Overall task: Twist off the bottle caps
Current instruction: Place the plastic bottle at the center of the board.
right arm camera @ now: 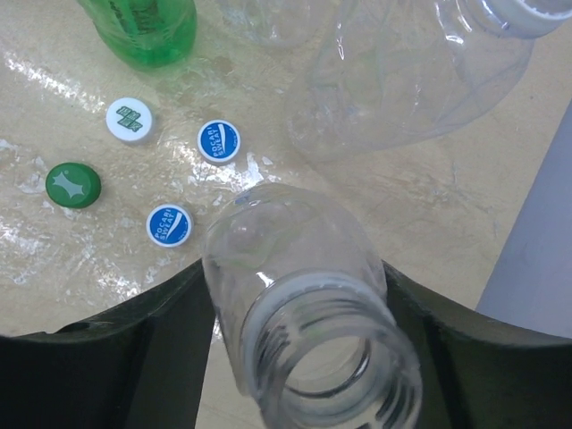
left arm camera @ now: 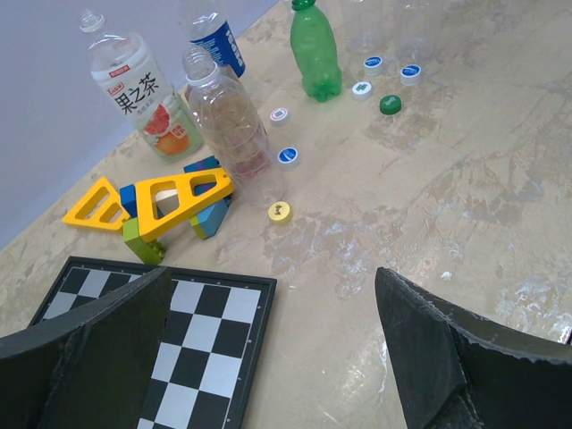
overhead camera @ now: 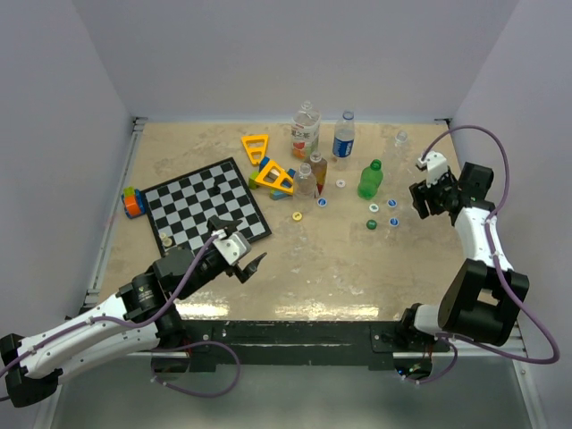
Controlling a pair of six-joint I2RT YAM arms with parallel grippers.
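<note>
hovering just beside the chessboard (overhead camera: pixel 206 201), the left gripper (overhead camera: pixel 243 255) is spread wide and empty, probably waiting its turn. an uncapped green bottle (overhead camera: pixel 370 180) stands mid-table with loose caps (right arm camera: pixel 219 141) nearby. the right gripper (right arm camera: pixel 295 299) brackets an uncapped clear bottle (right arm camera: pixel 290 250), apparently to steady it; whether it pinches, i cannot tell.

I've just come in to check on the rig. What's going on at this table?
A robot is unscrewing bottle caps. The right gripper has a clear bottle, already uncapped, between its jaws; whether they grip it is unclear. Several loose caps lie on the table close by. The green bottle has its cap off. The left gripper hangs open and empty near the chessboard.
</note>
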